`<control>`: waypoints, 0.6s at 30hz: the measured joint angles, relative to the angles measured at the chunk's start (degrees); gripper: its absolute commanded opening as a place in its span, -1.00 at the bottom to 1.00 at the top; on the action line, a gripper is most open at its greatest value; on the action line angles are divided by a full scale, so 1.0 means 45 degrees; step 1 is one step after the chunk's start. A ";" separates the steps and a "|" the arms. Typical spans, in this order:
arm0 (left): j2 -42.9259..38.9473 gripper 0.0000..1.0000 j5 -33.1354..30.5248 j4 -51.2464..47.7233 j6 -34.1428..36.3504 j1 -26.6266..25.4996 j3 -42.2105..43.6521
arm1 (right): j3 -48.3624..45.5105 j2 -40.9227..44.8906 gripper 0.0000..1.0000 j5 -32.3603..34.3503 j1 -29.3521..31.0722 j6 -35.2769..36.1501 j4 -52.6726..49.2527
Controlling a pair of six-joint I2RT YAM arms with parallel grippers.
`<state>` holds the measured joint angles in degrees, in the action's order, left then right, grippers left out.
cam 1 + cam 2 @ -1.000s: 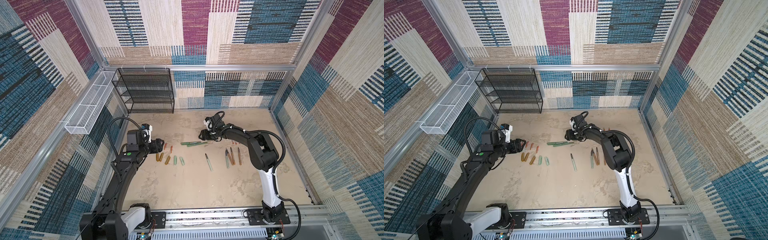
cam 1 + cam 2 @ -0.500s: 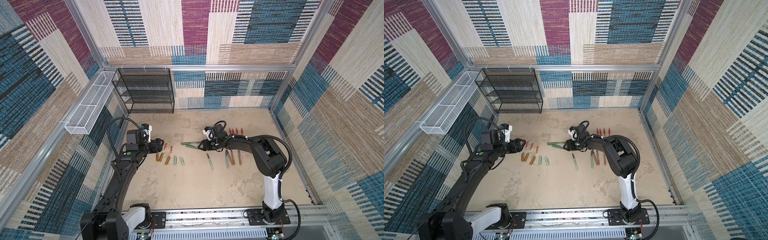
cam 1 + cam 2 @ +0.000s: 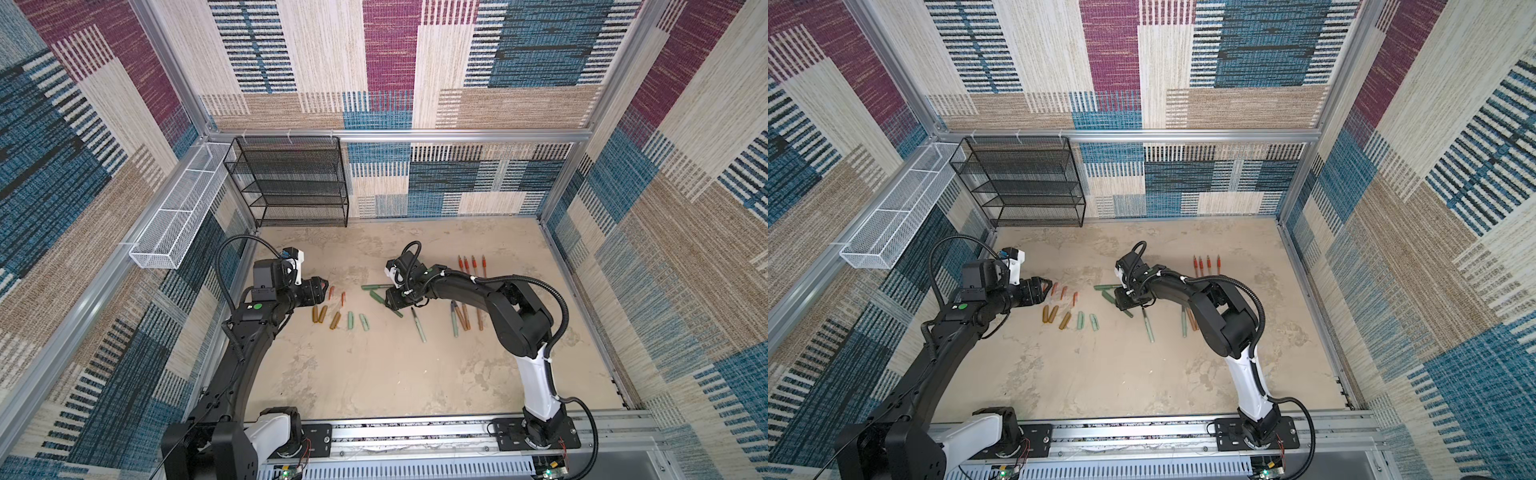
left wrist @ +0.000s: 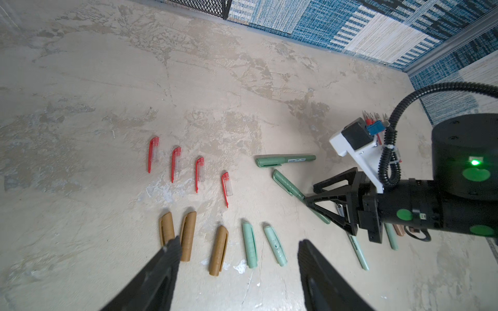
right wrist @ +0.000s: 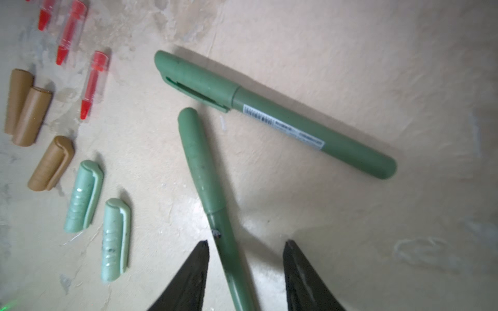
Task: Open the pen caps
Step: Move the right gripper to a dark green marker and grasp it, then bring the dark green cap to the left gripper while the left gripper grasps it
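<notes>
Two capped dark green pens lie mid-table: one (image 5: 310, 132) flat, the other (image 5: 231, 264) slanted with its cap (image 5: 199, 161) on. My right gripper (image 5: 246, 243) is open and straddles the slanted pen's barrel, with a gap on each side; in both top views it (image 3: 392, 305) (image 3: 1124, 305) sits low over that pen. Loose pen caps lie to the left: several red (image 4: 153, 153), three gold-bronze (image 4: 218, 250), two mint (image 4: 249, 247). My left gripper (image 4: 239, 241) hovers open over them with nothing in it, and it (image 3: 323, 286) shows in a top view.
Uncapped pens lie right of the middle: a mint one (image 3: 417, 324), a mixed bunch (image 3: 461, 318) and several thin red-tipped ones (image 3: 471, 264). A black mesh shelf (image 3: 291, 183) stands at the back left. A white wire basket (image 3: 178, 212) hangs on the left wall.
My right gripper has moved forward and down onto the slanted green pen, and its jaws have narrowed. The left arm has not moved.
</notes>
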<state>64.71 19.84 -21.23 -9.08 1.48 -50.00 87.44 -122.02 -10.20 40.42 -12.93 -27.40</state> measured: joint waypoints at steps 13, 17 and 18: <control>0.0015 0.44 0.0219 0.0107 -0.0209 0.0029 0.0073 | -0.0199 0.0034 -0.62 0.1336 0.0835 0.0505 -0.0155; 0.0029 0.44 0.0359 0.0243 -0.0325 0.0024 0.0160 | -0.0578 0.0364 -0.80 0.1389 0.1015 0.0500 -0.0257; 0.0034 0.45 0.0432 0.0272 -0.0355 0.0029 0.0160 | -0.0631 0.0442 -0.81 0.1389 0.1020 0.0495 -0.0311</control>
<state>64.86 21.78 -20.01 -10.68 1.61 -49.28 84.60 -120.03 -3.95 45.01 -10.70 -28.80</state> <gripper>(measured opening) 0.718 0.116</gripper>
